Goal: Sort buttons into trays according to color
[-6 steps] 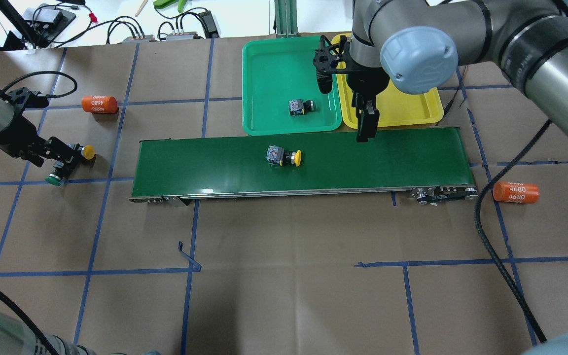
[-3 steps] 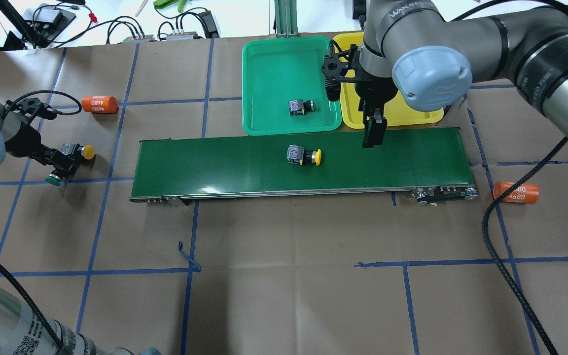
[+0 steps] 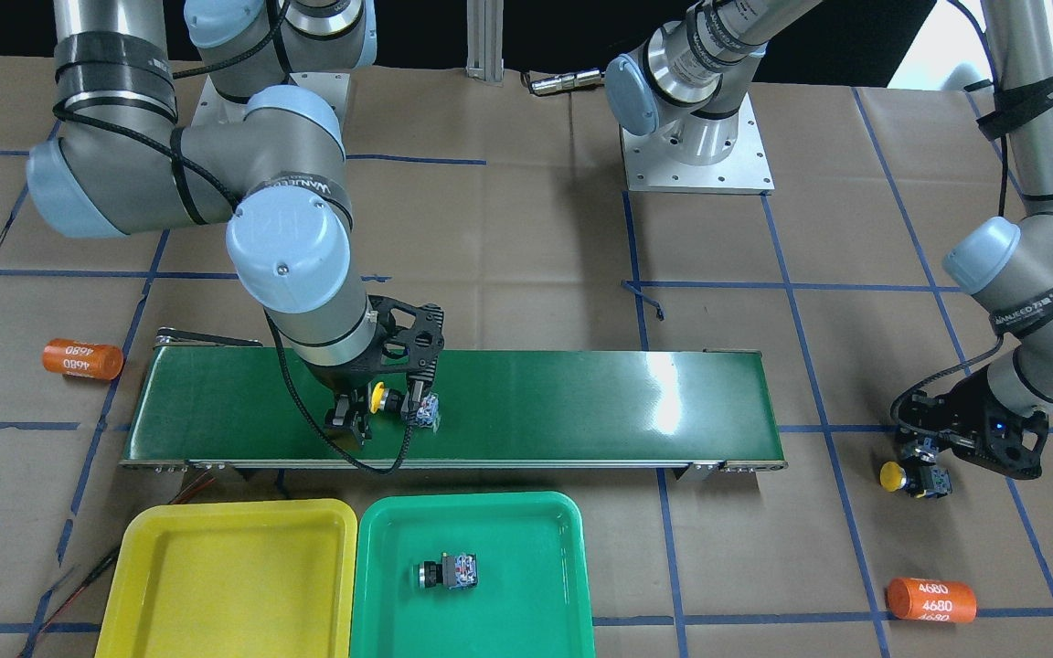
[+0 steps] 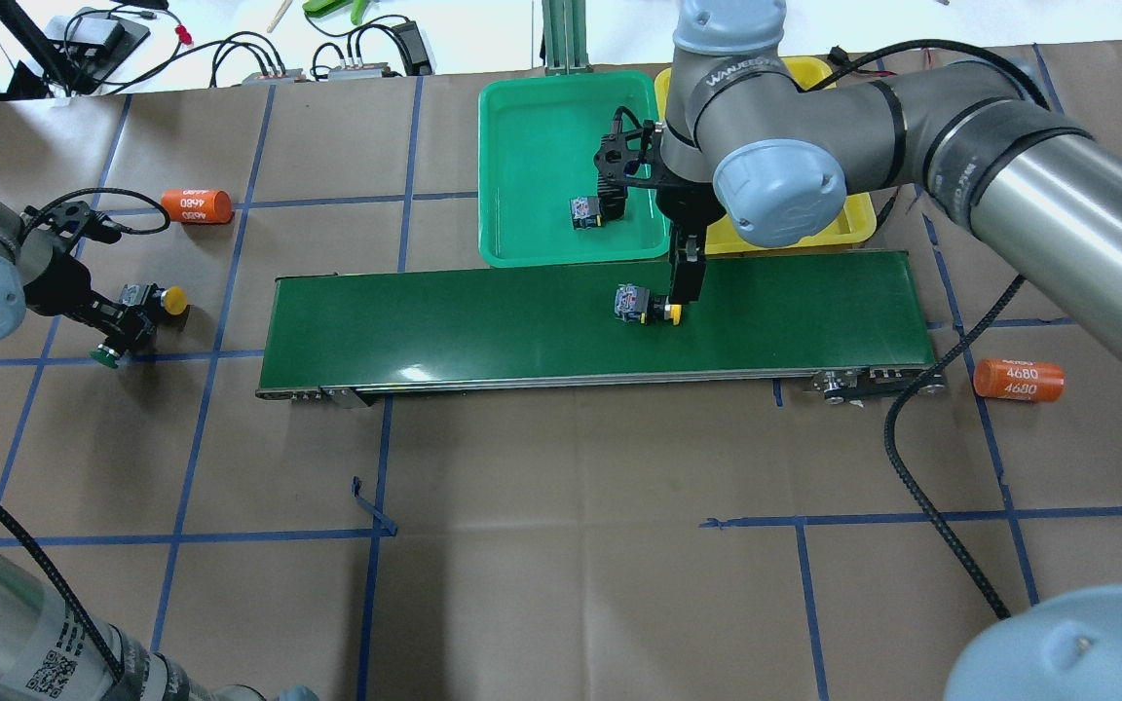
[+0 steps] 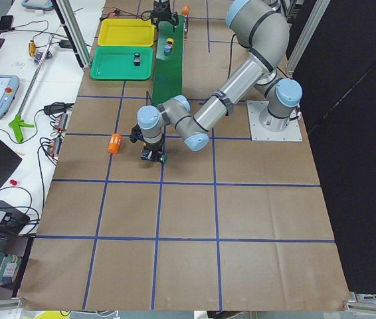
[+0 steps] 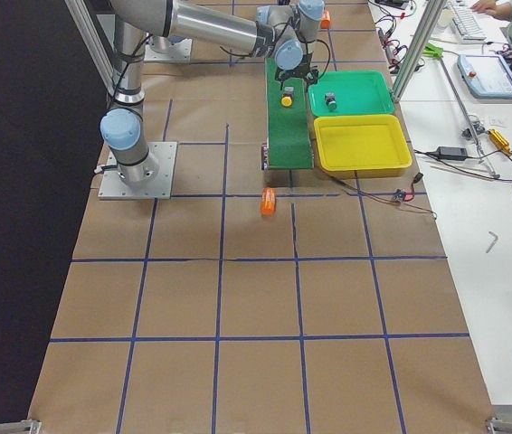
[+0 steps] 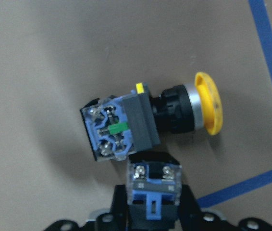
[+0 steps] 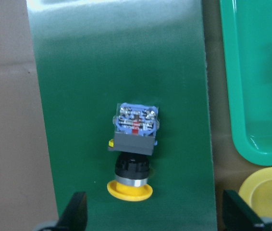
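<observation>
Right pincer [image 8: 156,214] hangs wide open over the belt [image 8: 78,96], yellow button [image 8: 133,144] lying between its fingers [image 8: 76,211], cap nearest the pincer. Left pincer [image 7: 154,204] is closing on a green button [image 7: 154,180]; a second yellow button [image 7: 141,122] lies just ahead on the bench [image 7: 54,57].

My right arm [image 4: 785,185] hides much of the yellow tray [image 4: 858,222] beyond the conveyor belt [image 4: 483,331].
Off the belt's left end, my wrist view crops the button [image 7: 154,180] in my left gripper [image 7: 154,204], cap unseen.
</observation>
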`<action>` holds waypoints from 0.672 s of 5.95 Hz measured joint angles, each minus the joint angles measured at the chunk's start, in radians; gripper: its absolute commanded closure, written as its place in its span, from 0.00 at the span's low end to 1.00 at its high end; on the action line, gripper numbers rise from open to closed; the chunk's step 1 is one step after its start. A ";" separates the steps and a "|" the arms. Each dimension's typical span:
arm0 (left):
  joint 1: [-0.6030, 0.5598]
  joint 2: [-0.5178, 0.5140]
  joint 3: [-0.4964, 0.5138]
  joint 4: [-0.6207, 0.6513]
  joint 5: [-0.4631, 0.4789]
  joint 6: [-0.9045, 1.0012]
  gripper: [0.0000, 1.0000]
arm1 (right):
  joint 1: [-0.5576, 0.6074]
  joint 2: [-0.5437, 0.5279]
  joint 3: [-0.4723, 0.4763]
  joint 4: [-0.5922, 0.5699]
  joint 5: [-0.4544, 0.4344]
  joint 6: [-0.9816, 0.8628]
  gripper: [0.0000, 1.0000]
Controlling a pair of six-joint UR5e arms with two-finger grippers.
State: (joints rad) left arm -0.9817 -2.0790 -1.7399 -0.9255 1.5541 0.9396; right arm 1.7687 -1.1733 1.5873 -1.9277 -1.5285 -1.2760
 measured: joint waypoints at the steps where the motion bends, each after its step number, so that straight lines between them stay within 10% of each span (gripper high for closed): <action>1: -0.004 0.020 -0.001 -0.004 0.018 -0.070 0.80 | 0.001 0.007 0.040 -0.036 -0.001 0.003 0.00; 2: -0.011 0.059 -0.007 -0.024 0.027 -0.186 0.80 | -0.007 0.002 0.103 -0.102 -0.007 -0.002 0.04; 4: -0.049 0.151 -0.020 -0.098 0.009 -0.552 0.81 | -0.057 -0.034 0.179 -0.169 -0.026 -0.026 0.76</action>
State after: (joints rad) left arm -1.0311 -1.9275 -1.7601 -1.0237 1.5632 0.3878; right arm 1.7120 -1.2074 1.7665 -2.0967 -1.5541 -1.3020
